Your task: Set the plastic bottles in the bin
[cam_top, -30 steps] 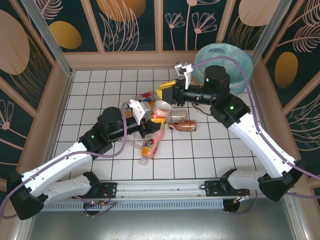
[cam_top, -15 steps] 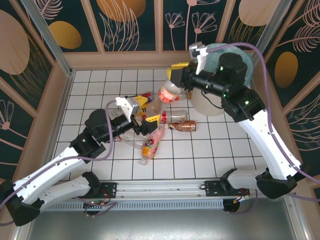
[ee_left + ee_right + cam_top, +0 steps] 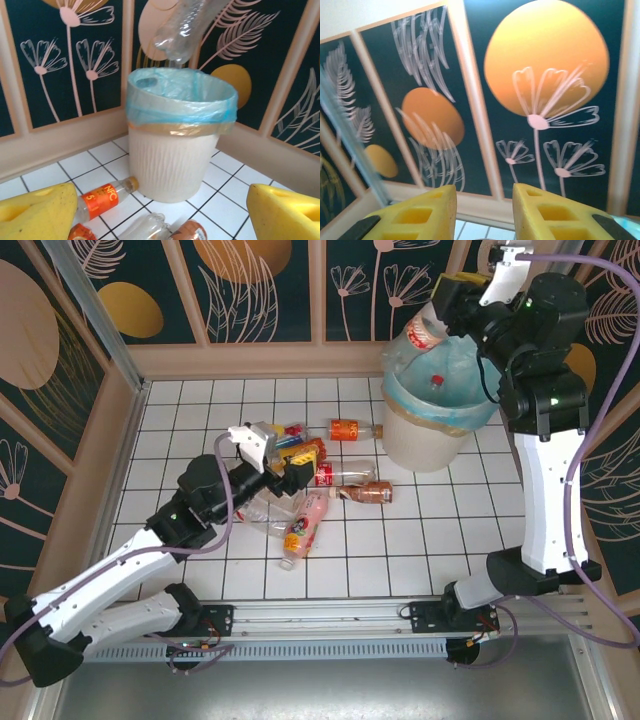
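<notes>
- Over the far-right corner of the worktop (image 3: 200,410), the right gripper (image 3: 447,300) is clamped on a clear bottle (image 3: 424,332) with a reddish label. It holds the bottle above the bin (image 3: 430,445), near the far-left part of the rim.
- We judge the step in hand to be the drop. One red-capped bottle (image 3: 435,381) lies inside the blue bag (image 3: 470,405).
- The left gripper (image 3: 298,462) stands wide open and holds nothing, well above the heap in mid-worktop.
- The heap includes an orange-labelled bottle (image 3: 350,428), a brown bottle (image 3: 370,493) and a pink bottle (image 3: 303,523), all outside the bin.
- Next move, right arm: part the jaws.
  - From overhead the bottle sits nearer the rim than the centre, so we would shift it inward first.
  - Otherwise it may glance off the edge.
- Next move, left arm: descend and close on one bottle. The bottles overlap, so one at the heap's edge looks easiest.
- Views compared:
  - The overhead view gives plan position but no height.
  - The left wrist view is side-on. It shows the clear bottle's lower end hanging free above the bag's edge, not touching.
  - The left wrist view also shows its own yellow fingers (image 3: 35,212) far apart, and the orange-labelled bottle lying just beside the bin's foot.
  - The right wrist view looks past two yellow fingers (image 3: 415,212), set close together, at the wall panels (image 3: 545,75). We cannot judge the grip from it, so we take it from overhead.
</notes>
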Action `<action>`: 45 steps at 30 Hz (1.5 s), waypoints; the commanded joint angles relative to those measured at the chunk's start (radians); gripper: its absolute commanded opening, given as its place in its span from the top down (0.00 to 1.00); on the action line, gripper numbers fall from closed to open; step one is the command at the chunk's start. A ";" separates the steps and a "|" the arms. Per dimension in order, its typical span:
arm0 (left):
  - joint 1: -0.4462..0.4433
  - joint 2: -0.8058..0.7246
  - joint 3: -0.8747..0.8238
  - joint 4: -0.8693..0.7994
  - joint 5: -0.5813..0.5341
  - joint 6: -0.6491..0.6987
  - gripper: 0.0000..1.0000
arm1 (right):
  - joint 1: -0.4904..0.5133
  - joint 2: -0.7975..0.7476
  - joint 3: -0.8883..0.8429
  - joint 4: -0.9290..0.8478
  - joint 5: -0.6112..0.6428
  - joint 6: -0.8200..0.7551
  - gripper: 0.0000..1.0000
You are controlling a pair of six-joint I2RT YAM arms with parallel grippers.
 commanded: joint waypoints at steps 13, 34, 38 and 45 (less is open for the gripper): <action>0.002 0.176 0.038 0.025 -0.036 -0.045 0.14 | -0.077 0.130 -0.056 -0.029 0.219 -0.153 1.00; 0.003 0.229 0.055 0.093 -0.082 -0.059 0.15 | -0.114 0.119 -0.452 0.136 0.102 -0.165 1.00; 0.002 0.233 0.060 0.104 -0.087 -0.069 0.14 | -0.121 0.119 -0.471 0.139 0.100 -0.168 1.00; 0.002 0.223 0.066 0.096 -0.146 -0.093 0.15 | -0.150 0.124 -0.411 0.125 0.084 -0.177 1.00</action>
